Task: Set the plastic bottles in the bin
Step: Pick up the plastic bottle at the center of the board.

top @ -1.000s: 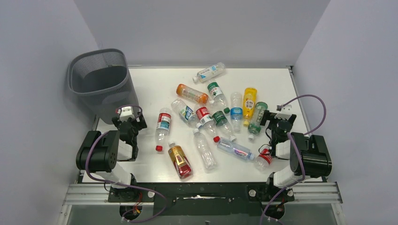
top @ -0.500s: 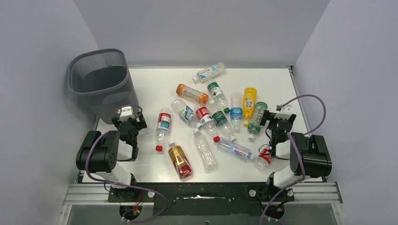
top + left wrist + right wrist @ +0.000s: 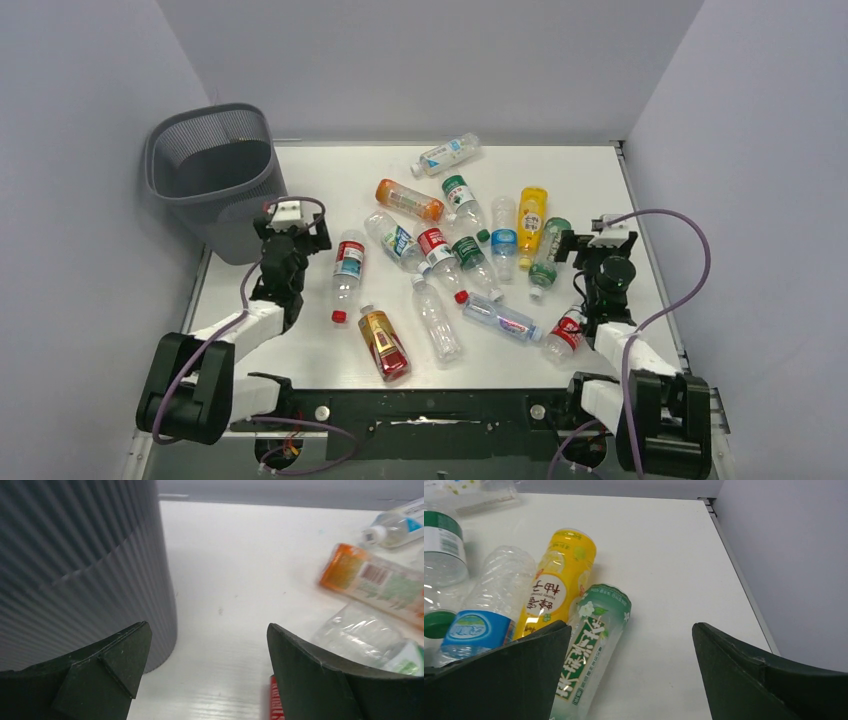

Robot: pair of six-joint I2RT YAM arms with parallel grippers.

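Note:
Several plastic bottles lie scattered over the middle of the white table [image 3: 330, 180]. Among them are an orange one [image 3: 409, 200] [image 3: 375, 582], a yellow one [image 3: 531, 222] [image 3: 556, 587], a green-labelled one [image 3: 548, 255] [image 3: 589, 640] and a clear red-labelled one [image 3: 347, 272]. The dark mesh bin [image 3: 210, 170] [image 3: 75, 570] stands upright at the far left corner. My left gripper [image 3: 296, 236] [image 3: 207, 627] is open and empty over bare table, between the bin and the red-labelled bottle. My right gripper [image 3: 590, 245] [image 3: 631, 625] is open and empty, its left finger beside the green-labelled bottle.
An amber bottle [image 3: 384, 343] and a red-capped bottle [image 3: 563, 335] lie near the front edge. One clear bottle [image 3: 446, 154] rests by the back wall. Grey walls close in the table on three sides, and the right wall is close to my right gripper.
Both arms have unfolded and reached forward from their bases. The left gripper moved ahead and right beside the bin; the right gripper shifted slightly forward. No bottle has moved.

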